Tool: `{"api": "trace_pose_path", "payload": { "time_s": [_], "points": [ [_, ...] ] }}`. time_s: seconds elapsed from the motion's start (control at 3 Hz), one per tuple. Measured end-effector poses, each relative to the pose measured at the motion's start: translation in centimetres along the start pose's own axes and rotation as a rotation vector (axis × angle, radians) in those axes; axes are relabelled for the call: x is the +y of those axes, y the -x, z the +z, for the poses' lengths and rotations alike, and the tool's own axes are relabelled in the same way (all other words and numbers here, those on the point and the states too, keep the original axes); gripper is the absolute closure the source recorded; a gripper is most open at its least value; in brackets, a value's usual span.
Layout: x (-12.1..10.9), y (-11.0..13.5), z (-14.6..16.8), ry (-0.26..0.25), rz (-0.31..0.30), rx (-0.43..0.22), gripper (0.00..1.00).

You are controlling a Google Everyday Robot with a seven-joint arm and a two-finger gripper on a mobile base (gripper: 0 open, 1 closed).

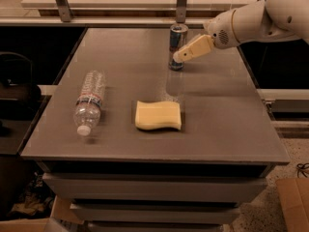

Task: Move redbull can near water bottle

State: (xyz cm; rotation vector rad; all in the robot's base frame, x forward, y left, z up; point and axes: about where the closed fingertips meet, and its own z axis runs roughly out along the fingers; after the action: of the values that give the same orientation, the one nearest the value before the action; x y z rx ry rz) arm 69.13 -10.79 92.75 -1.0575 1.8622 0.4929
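The redbull can (176,38) stands upright at the far middle of the grey table (227,110), blue and silver with a silver top. My gripper (178,57) reaches in from the right on the white arm (256,18) and sits right at the can's lower right side, overlapping it in view. The water bottle (90,100) lies on its side at the table's left, white cap toward the front edge, well apart from the can.
A yellow sponge (158,115) lies at the table's front middle, between bottle and can. A rail with metal posts (181,1) runs behind the far edge. A cardboard box (294,202) sits on the floor at the right.
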Motion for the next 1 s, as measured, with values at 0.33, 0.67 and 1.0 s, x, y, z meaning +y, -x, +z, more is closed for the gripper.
{"api": "trace_pose_path", "payload": {
  "time_s": [0.33,0.67,1.0],
  "points": [
    [-0.7,0.6,1.2,0.041,-0.051,-0.029,0.0],
    [-0.9,1.1,2.1,0.084,-0.092,-0.049,0.18],
    [-0.7,1.5,2.7,0.115,-0.117,-0.067,0.41]
  ]
}}
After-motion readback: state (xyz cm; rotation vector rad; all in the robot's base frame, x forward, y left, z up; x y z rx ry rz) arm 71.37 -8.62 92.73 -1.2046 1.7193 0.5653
